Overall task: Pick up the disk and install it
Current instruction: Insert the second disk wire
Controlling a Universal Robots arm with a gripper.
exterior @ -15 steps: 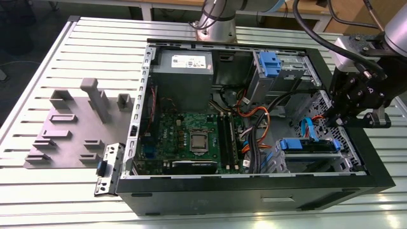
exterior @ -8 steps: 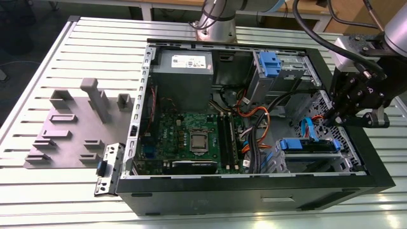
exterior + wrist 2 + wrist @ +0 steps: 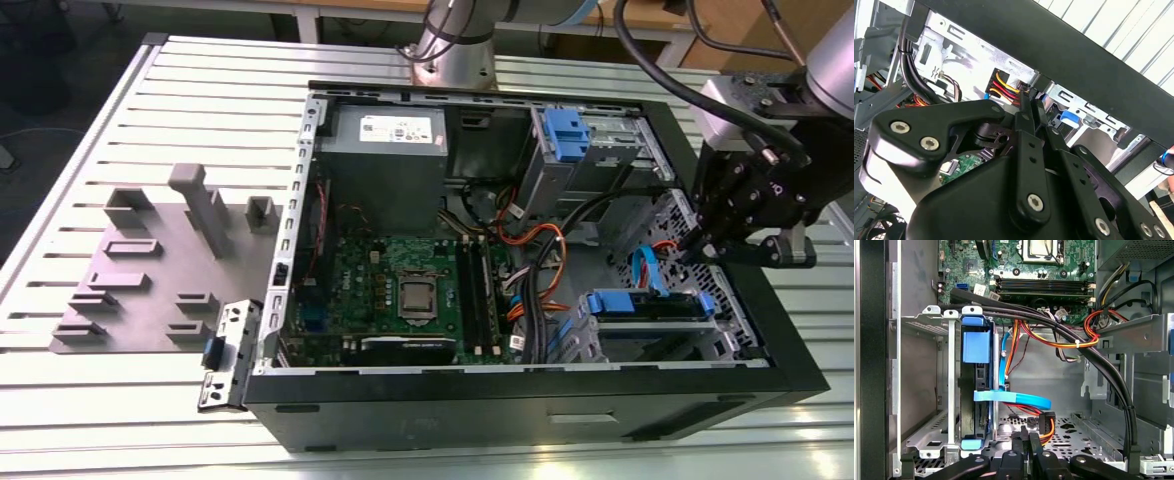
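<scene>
The disk [image 3: 650, 304] sits inside the open computer case, in the lower drive cage near the front corner on the exterior view's right, blue bracket rails showing. In the first wrist view the disk [image 3: 976, 390] stands on edge in the grey metal cage, with a light blue data cable crossing it. My gripper [image 3: 703, 252] hangs inside the case just beyond the disk. Its fingers are closed on a black connector in the first wrist view [image 3: 1027, 436] and the second wrist view [image 3: 1032, 107], and they stand apart from the disk.
A black connector with red, orange and yellow wires [image 3: 1046, 423] is held between the fingertips. Black cable bundles [image 3: 1069, 335] cross above the cage. The motherboard [image 3: 400, 290], power-supply box [image 3: 387, 135] and an upper blue-tabbed cage [image 3: 567, 135] are in the case. A grey fixture plate [image 3: 160, 265] lies outside.
</scene>
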